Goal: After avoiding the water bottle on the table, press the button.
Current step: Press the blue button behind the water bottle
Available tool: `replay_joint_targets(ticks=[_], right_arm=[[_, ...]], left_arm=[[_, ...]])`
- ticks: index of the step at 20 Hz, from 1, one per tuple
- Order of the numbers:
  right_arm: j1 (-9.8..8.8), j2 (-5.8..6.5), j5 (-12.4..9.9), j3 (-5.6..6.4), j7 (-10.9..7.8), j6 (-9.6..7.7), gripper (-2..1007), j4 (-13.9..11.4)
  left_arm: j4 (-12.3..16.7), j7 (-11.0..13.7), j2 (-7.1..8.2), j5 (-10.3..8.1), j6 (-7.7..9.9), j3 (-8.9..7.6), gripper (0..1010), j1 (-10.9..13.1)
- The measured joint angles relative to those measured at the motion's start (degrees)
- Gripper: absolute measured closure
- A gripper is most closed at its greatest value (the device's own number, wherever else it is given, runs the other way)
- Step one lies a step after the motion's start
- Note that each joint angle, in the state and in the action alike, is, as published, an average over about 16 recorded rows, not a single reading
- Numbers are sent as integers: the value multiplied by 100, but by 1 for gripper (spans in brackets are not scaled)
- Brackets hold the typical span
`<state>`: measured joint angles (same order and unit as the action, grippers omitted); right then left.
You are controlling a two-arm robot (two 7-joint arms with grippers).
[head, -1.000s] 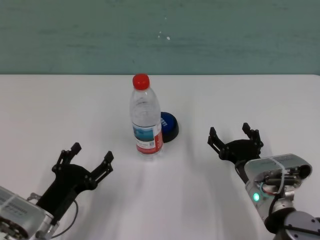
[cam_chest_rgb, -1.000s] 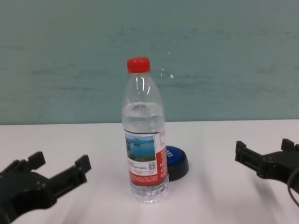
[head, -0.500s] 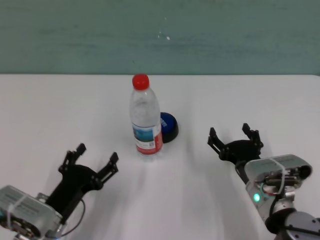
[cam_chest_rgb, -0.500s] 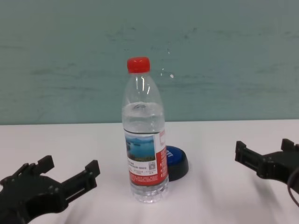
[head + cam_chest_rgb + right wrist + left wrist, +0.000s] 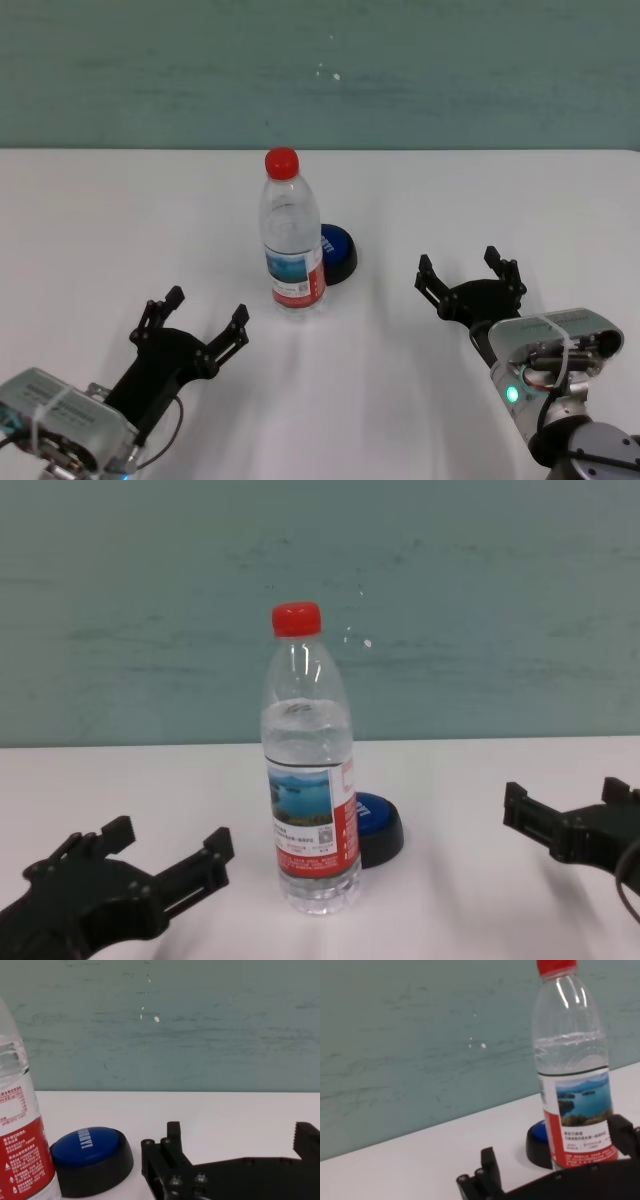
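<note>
While the bottle point(image 5: 292, 240) stands upright near the middle of the white surface point(image 5: 120, 220), the button point(image 5: 337, 253) sits just behind it, toward the far edge and slightly to the right, so the bottle partly hides it from the chest view. Left pincer point(image 5: 192, 315): fingers spread apart, holding nothing, toward the near-left corner, pointing at the bottle. Right pincer point(image 5: 467, 272): fingers likewise apart and empty, toward the near-right corner, well apart from the button. A teal wall point(image 5: 320, 70) rises beyond the far edge.
</note>
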<state>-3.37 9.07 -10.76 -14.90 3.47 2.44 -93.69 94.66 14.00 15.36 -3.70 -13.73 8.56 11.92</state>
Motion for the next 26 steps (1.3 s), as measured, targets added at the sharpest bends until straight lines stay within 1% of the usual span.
replay_joint_targets(ticks=[13,26], right_arm=[[0,0,0,0,0,0,1,0],[0,0,0,0,0,0,1,0]], left_arm=[[-63,-74,-127,75,46,82,0,-138],[-117,-110,-193,100,92,120,0,-230]])
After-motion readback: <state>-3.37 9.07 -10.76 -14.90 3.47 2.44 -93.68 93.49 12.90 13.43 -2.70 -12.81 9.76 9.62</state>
